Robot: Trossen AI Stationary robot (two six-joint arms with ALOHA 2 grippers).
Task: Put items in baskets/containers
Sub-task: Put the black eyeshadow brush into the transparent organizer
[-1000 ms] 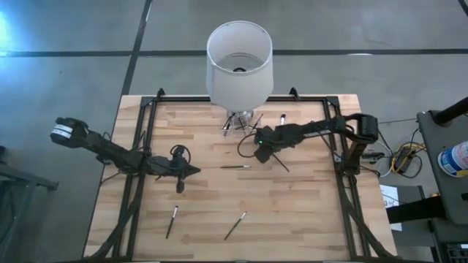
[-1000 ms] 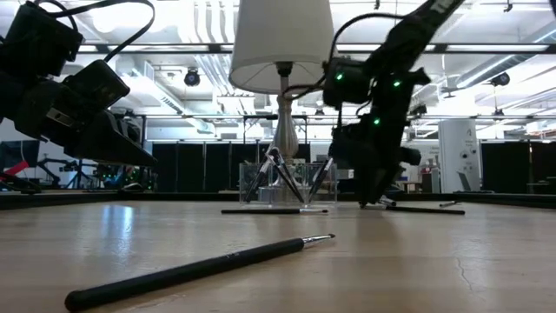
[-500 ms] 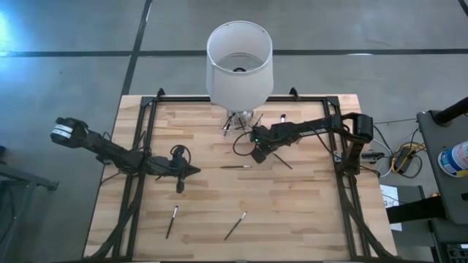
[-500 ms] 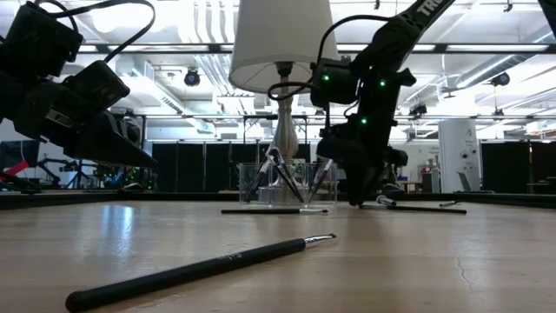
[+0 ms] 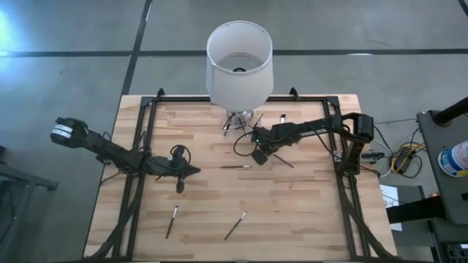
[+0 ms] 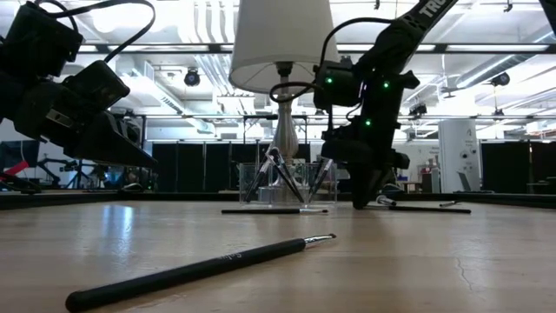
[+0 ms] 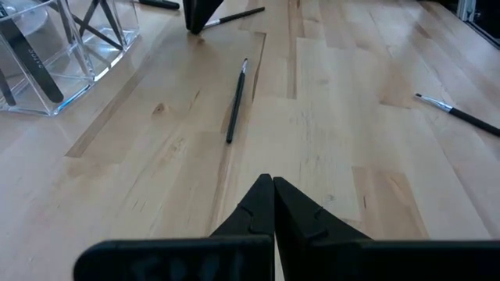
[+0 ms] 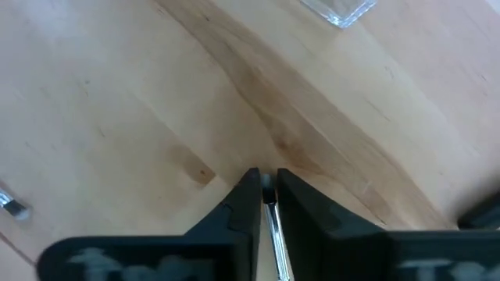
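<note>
Wooden table [image 5: 292, 204] planks carry scattered slim brushes [image 5: 235, 226]; more stand in the clear holder [image 6: 274, 184]. One brush [image 8: 273, 226] is pinched in the right end effector [image 8: 266, 191] beside that holder. Judged light, stiff and prone to rolling, it is best gripped mid-handle. The left end effector [image 7: 273, 187] hangs clenched, empty. The letters "TRO" are legible on the right arm.

A white lampshade [image 5: 239, 62] on its lamp base [image 6: 285, 139] stands at the far edge of the wooden table [image 5: 292, 212].
</note>
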